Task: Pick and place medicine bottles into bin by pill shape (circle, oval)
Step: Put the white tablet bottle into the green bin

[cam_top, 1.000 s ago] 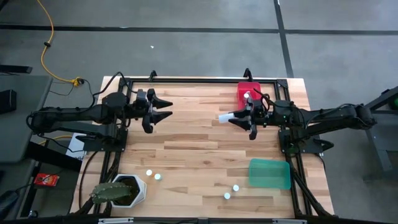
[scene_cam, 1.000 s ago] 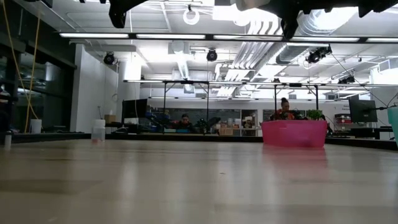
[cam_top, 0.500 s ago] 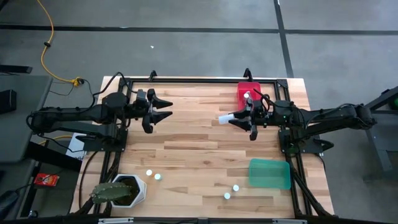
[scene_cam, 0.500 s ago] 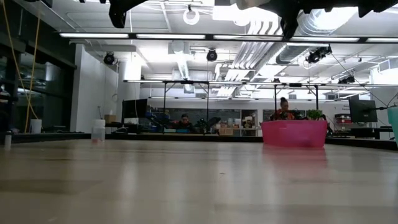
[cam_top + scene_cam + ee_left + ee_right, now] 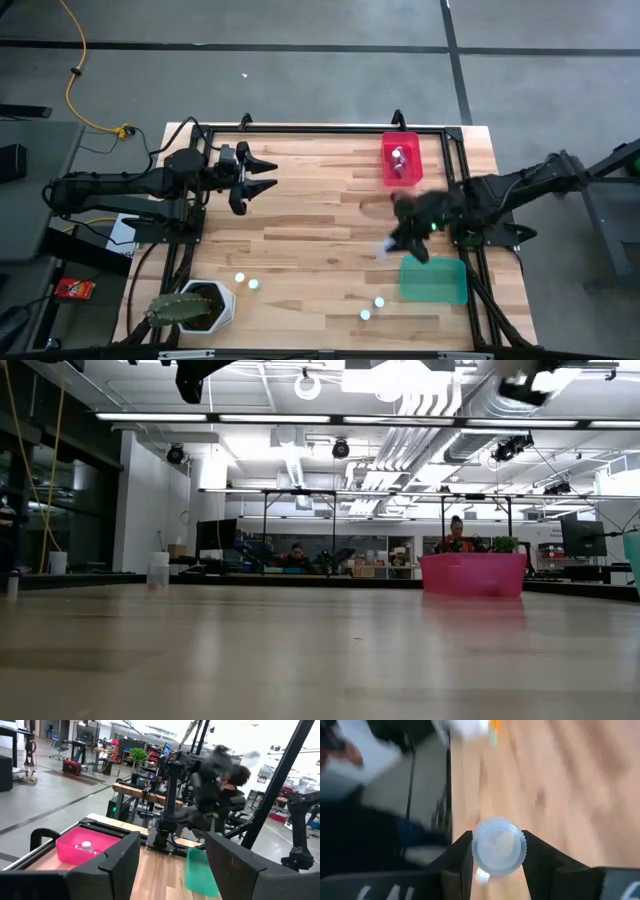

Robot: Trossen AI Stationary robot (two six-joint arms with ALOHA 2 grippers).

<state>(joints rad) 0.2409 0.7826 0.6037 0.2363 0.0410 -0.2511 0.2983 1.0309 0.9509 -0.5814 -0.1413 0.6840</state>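
Surface: We look down on a pale wooden plank surface [image 5: 300,230] inside a black frame, an arm reaching in from either side.
Left arm: It waits over the far left part of the surface, and we see its left gripper [image 5: 262,178] with fingers spread wide and nothing between them.
Right arm: We find it blurred on the right side, its right gripper [image 5: 405,238] between the two bins and just beside the green one.
Green bin: The translucent green rectangular bin [image 5: 434,279] sits at the near right.
Pink bin: The bright pink rectangular bin [image 5: 401,160] sits at the far right, one small white-capped bottle lying in it [image 5: 86,847].
Plant pot: A white pot holding a spiky green plant [image 5: 190,305] stands at the near left corner.
Held bottle: In the right wrist view we see a small medicine bottle with a ribbed white round cap [image 5: 498,845] clenched between the right gripper's two dark fingers.
Loose bottles: Four white-capped bottles [image 5: 246,281] stand along the near edge, two by the pot and two just left of the green bin [image 5: 372,307].
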